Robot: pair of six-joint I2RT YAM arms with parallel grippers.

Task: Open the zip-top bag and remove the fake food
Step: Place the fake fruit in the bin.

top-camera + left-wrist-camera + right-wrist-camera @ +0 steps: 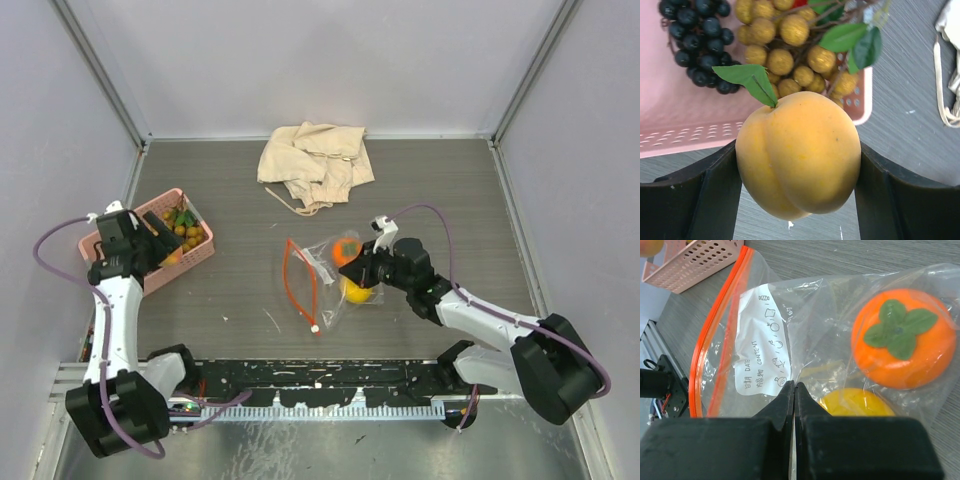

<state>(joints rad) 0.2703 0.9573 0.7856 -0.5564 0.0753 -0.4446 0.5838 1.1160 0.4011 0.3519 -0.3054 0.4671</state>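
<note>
At the left of the table (450, 200), a pink mesh basket (192, 260), holding dark purple grapes (700, 40) and a tan-brown berry cluster (790, 55) with green leaves. Just at its rim, clamped between the widely spread fingers of the left gripper (798, 172), a yellow-orange peach (800, 145) with one green leaf.

Near the middle of the table, the zip-top bag (765, 305) of clear plastic, mouth gaping toward the left, the two halves of the orange zip strip (715, 325) apart. Inside, at the right end: an orange persimmon (902, 347) with a green calyx and, just beside it on the near side, a yellow lemon (855, 402).

On the bag's face, a white label (762, 345): printed "DATE" and "CONTE…" legible next to Chinese characters, plus small hand-drawn marks too small to make out.

Right gripper (794, 390): fingers pressed fully together, pinching the bag's film beside the label and the lemon.

At the far side of the table, a crumpled beige cloth (315, 160), apart from the bag.
</note>
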